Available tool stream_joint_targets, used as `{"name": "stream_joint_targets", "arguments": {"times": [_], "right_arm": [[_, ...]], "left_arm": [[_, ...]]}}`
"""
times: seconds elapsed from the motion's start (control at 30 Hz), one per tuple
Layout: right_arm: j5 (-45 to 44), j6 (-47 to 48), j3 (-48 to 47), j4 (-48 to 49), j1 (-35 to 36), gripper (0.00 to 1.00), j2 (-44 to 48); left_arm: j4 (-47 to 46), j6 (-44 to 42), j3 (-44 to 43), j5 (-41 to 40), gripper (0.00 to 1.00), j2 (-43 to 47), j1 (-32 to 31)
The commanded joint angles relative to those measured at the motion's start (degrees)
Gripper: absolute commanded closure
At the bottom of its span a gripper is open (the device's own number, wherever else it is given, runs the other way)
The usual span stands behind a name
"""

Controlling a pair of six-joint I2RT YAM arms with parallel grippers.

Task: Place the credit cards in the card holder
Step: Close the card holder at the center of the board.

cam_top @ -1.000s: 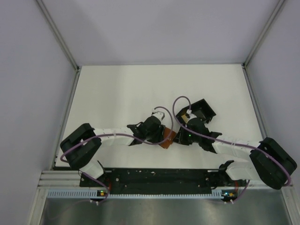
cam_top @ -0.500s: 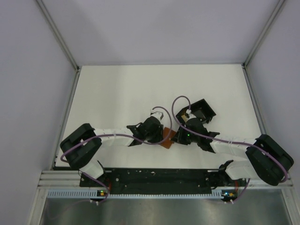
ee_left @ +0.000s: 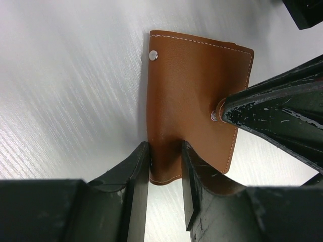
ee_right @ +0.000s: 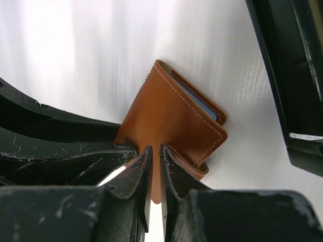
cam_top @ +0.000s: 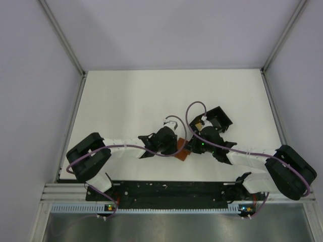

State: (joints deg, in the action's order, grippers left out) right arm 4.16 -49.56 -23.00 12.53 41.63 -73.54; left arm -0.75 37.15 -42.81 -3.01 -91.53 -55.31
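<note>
The brown leather card holder [cam_top: 181,150] lies folded on the white table between both grippers. My left gripper [ee_left: 165,161] is shut on its near edge, with the leather bulging between the fingers. My right gripper [ee_right: 156,169] is shut on the thin closing tab. In the left wrist view the card holder [ee_left: 194,85] shows a snap stud, and the right fingers [ee_left: 272,108] touch it from the right. In the right wrist view the card holder [ee_right: 171,111] shows the edge of a blue credit card [ee_right: 204,106] in its fold. The other cards are hidden.
A black open-frame plastic box [cam_top: 218,119] stands just behind the right gripper; it also shows in the right wrist view [ee_right: 290,75] at the right edge. White walls with metal rails enclose the table [cam_top: 126,101]. Purple cables loop over both wrists.
Both grippers have closed in tighter over the card holder, so less of it shows from above. The left wrist has shifted slightly toward me.
</note>
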Motion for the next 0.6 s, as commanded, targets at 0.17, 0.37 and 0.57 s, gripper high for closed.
{"name": "stream_joint_targets", "arguments": {"times": [0.17, 0.37, 0.57], "right_arm": [[-3.54, 3.93, -1.6, -5.49, 0.74, 0.79, 8.47], [-10.49, 7.11, -4.94, -18.67, 0.56, 0.74, 13.77], [-8.73, 2.72, -1.96, -18.87, 0.65, 0.85, 9.74]], "left_arm": [[9.1, 4.42, 0.27, -3.94, 0.93, -2.25, -0.77], [10.86, 9.25, -0.17, -4.38, 1.0, -2.25, -0.77], [13.41, 14.18, -0.08, -6.39, 1.0, -1.64, -1.03]]}}
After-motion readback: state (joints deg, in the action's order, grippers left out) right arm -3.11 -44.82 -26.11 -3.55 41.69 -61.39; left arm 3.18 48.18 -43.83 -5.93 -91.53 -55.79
